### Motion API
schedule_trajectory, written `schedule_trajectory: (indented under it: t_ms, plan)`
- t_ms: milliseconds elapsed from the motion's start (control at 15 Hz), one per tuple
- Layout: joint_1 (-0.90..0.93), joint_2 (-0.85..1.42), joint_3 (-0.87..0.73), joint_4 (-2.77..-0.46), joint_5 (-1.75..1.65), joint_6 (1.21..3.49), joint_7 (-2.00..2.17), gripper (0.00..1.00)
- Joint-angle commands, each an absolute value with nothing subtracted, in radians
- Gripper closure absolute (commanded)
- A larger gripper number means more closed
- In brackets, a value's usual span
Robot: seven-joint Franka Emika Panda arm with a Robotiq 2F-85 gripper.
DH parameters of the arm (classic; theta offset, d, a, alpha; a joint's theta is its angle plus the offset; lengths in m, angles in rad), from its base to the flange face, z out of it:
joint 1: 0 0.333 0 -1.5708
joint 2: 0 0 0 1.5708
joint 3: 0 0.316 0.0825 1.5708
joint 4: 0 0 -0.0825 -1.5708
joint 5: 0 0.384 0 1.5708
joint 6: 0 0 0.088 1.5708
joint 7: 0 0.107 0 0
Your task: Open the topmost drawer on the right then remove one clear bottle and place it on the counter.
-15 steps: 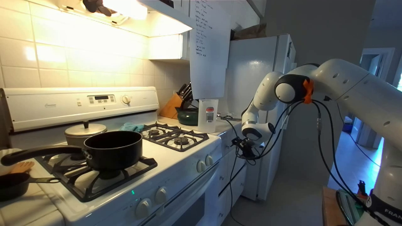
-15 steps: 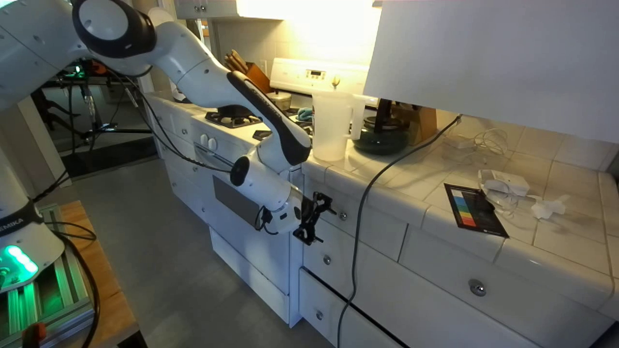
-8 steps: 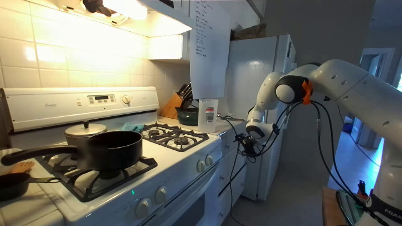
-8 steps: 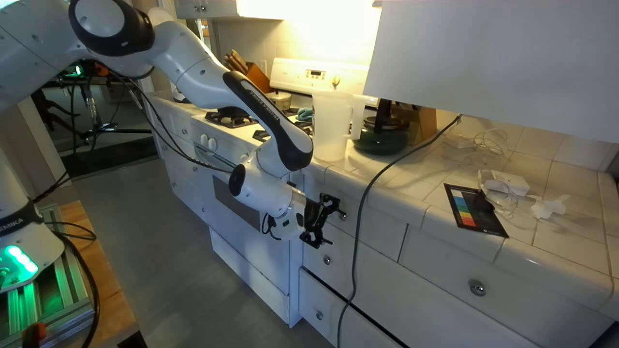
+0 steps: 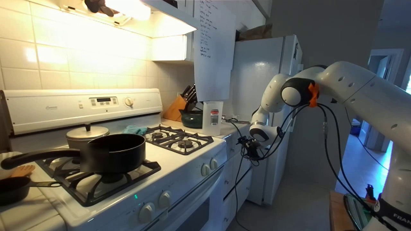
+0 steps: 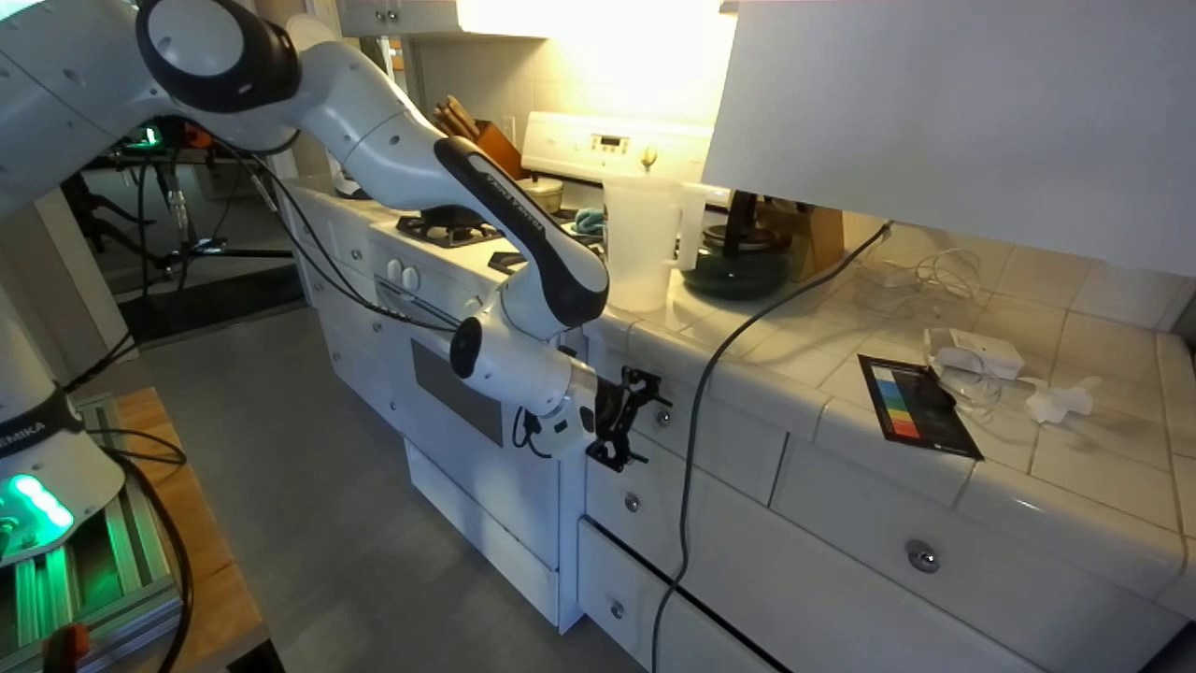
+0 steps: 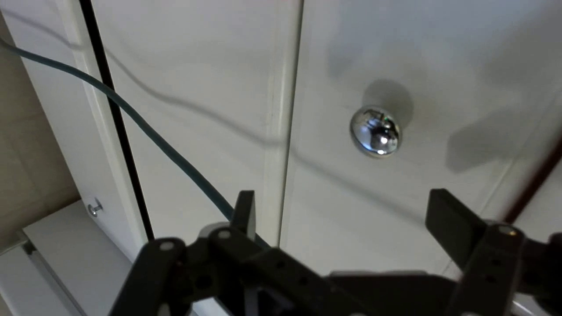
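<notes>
A cable (image 6: 690,467) hangs over the edge of the desk (image 6: 1112,467) and runs down across the front of the top drawer (image 6: 733,439), just beside its knob (image 7: 376,131); in the wrist view it passes behind the end effector (image 7: 342,210). The stove (image 5: 192,162) stands right next to the top drawer. On the desk a tall jug (image 6: 640,248) stands upright near the stove, with a dark green pot (image 6: 738,273) just beside it. Well apart from these, in an exterior view, lie a card (image 6: 920,411) with coloured bars and a white box (image 6: 976,355). A sheet (image 5: 213,54) with handwriting hangs low over the desk, and the fridge (image 5: 257,70) stands beyond the desk.

The tiled edge of the desk runs right above the top drawer. Tile shows between the jug and the card, and an open stretch of floor (image 6: 420,561) runs along the front of the stove. In the wrist view a thin seam divides the top drawer from the lower drawer (image 7: 210,66).

The top drawer is closed, with a flat white front, shadows across it and 1 round chrome knob. The end effector faces it, its 2 fingertips (image 7: 452,219) spread wide; the knob shows beyond the gap between them, apart from both in the wrist view.
</notes>
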State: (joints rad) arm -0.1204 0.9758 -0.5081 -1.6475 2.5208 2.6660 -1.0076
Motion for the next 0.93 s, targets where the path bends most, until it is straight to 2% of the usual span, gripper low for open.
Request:
schedule_trajectory:
  t_ms: [0, 467, 867]
  plan:
    - [-0.128, 1.035, -0.488, -1.578, 2.515, 2.691, -0.978, 0.0]
    - [-0.136, 1.112, -0.458, -1.482, 2.465, 2.768, -0.875, 0.0]
    - [-0.168, 1.025, -0.401, -1.588, 2.112, 2.897, -0.536, 0.0]
